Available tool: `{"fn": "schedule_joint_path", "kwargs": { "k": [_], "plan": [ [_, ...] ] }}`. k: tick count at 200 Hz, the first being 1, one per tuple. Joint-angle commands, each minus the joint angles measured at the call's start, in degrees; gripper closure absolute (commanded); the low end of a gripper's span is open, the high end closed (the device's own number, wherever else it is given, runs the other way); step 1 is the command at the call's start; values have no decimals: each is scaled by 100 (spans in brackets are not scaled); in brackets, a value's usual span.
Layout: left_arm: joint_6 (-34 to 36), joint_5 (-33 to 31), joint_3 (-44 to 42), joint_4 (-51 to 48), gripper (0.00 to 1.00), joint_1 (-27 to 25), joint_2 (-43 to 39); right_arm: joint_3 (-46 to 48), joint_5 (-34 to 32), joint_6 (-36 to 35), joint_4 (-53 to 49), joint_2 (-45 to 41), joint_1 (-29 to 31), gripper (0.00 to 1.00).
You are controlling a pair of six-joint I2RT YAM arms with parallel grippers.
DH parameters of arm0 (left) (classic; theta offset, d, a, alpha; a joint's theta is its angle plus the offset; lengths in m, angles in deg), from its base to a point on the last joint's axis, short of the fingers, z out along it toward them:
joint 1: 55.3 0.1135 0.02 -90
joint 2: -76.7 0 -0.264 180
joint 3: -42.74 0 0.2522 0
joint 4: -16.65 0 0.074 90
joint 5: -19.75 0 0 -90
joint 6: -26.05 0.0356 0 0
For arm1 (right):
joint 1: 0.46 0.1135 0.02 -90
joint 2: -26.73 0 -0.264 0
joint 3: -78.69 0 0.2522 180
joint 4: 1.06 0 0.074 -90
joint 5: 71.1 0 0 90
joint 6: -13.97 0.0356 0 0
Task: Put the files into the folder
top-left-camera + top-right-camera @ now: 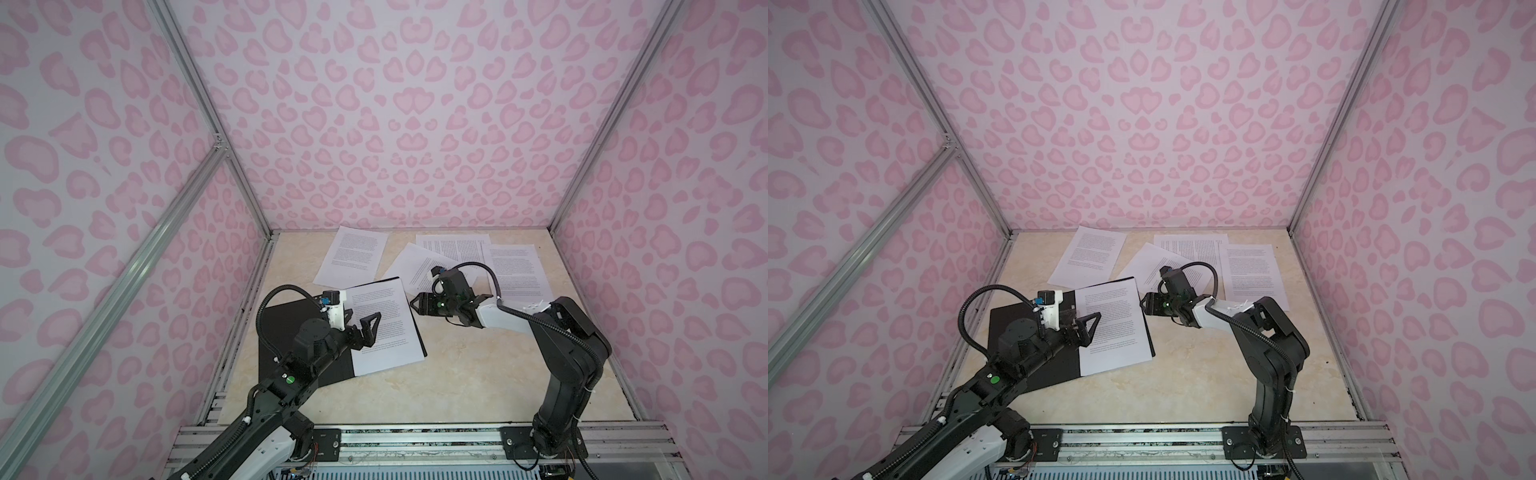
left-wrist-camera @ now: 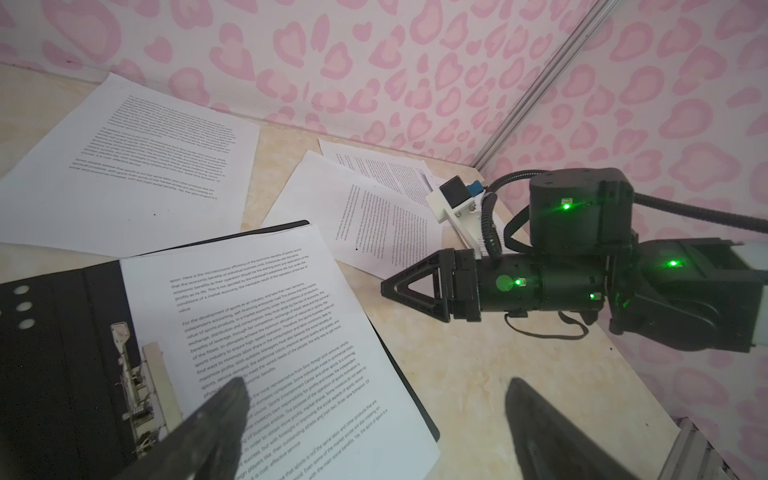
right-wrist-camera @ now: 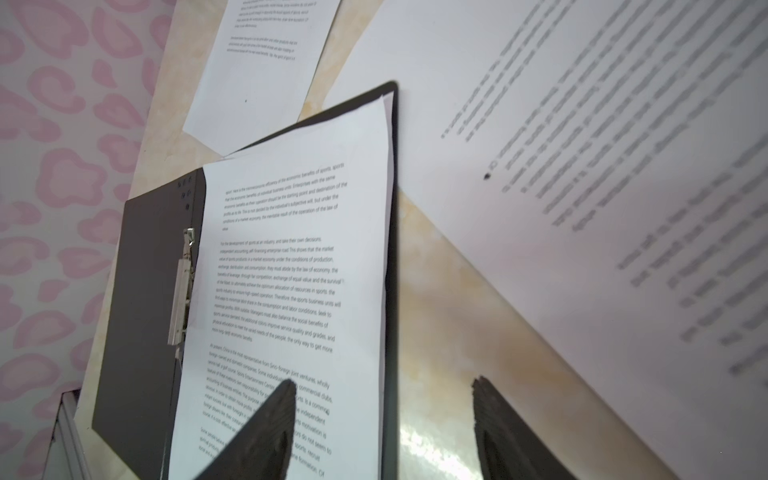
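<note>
Folder [image 3: 145,291] open flat on surface [image 1: 457,374], files [image 3: 291,270] stacked inside. Left hand [image 2: 374,395] wide, empty, over them. Right hand [image 3: 384,388] parted, empty, beside folder edge.

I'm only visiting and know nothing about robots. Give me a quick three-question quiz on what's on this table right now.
1. True or false: the folder lies closed.
2. How many printed sheets lie on the table outside the folder?
3. The right gripper holds: A nothing, B a sheet, C the folder.
Key: 1 false. 2 four. 3 A.
</note>
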Motion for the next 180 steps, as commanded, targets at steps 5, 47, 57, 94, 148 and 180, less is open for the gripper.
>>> {"fn": "schedule_joint_path", "kwargs": {
  "k": [5,47,57,94,148,180],
  "plan": [
    [-318,-647,118,-185,3,4,236,-574,-99,-371,-733,270,11,31],
    [-996,-266,423,-612,3,663,1493,-1707,150,-266,-1067,1184,9,31],
    [-1094,76,406,-537,3,935,1780,-1941,147,-281,-1119,1377,29,31],
    [-1315,600,369,-464,3,1617,2532,-2686,123,-275,-1359,1867,62,32],
    [-1532,790,424,-495,3,2034,3290,-3097,189,74,-1382,2281,54,32],
    [-1597,865,456,-513,3,2122,3593,-3209,342,172,-1286,2436,86,32]
  ]
}}
